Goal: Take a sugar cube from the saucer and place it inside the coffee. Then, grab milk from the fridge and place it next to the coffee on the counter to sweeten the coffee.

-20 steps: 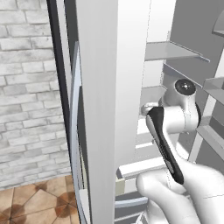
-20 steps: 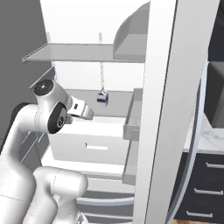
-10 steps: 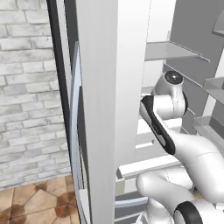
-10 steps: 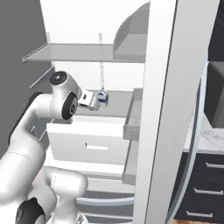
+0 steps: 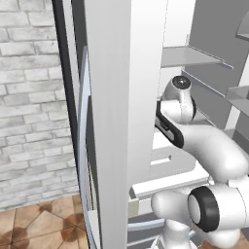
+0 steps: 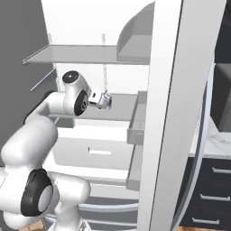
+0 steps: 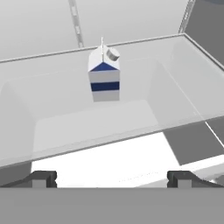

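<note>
Inside the fridge (image 6: 167, 113), the jaws are spread wide and empty. The milk carton (image 7: 104, 74) stands upright ahead of them, well apart. I'd advance straight, straddle its body, then close.

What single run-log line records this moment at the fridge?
phase: reaching for milk | gripper: open, empty | milk carton: upright on fridge shelf, ahead of fingers, untouched | fridge: door open
</note>
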### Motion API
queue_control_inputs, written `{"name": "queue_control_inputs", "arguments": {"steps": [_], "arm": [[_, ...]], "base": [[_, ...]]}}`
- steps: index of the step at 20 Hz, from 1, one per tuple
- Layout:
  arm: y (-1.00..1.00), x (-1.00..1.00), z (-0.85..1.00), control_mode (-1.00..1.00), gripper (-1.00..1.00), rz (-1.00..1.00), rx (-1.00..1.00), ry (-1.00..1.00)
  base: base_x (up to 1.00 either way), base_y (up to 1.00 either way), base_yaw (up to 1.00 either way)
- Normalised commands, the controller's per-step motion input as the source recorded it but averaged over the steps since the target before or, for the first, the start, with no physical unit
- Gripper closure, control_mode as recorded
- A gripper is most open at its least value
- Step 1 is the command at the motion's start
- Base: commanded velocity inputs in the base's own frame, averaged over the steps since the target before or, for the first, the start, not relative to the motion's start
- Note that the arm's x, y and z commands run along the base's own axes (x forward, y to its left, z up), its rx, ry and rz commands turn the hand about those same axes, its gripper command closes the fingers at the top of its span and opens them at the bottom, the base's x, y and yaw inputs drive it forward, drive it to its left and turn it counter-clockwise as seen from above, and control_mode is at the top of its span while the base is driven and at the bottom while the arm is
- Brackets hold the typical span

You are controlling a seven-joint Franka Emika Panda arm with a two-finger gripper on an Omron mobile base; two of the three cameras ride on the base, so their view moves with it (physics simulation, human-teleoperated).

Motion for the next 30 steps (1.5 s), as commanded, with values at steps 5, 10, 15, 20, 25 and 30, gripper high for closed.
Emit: {"name": "queue_control_inputs", "arguments": {"steps": [5, 10, 15, 20, 25, 30], "arm": [[0.0, 0.6, -0.08, -1.0, -1.0, 0.0, 0.0, 0.0], [-0.09, 0.56, -0.27, -1.0, -1.0, 0.0, 0.0, 0.0], [-0.09, 0.42, -0.15, -1.0, -1.0, 0.0, 0.0, 0.0], [-0.01, 0.43, -0.18, -1.0, -1.0, 0.0, 0.0, -0.01], [0.0, 0.34, -0.16, -1.0, -1.0, 0.0, 0.0, -0.02], [0.0, 0.35, -0.12, -1.0, -1.0, 0.0, 0.0, -0.02]], "base": [[0.0, 0.0, 0.0], [0.0, 0.0, 0.0], [0.0, 0.0, 0.0], [0.0, 0.0, 0.0], [0.0, 0.0, 0.0], [0.0, 0.0, 0.0]]}}
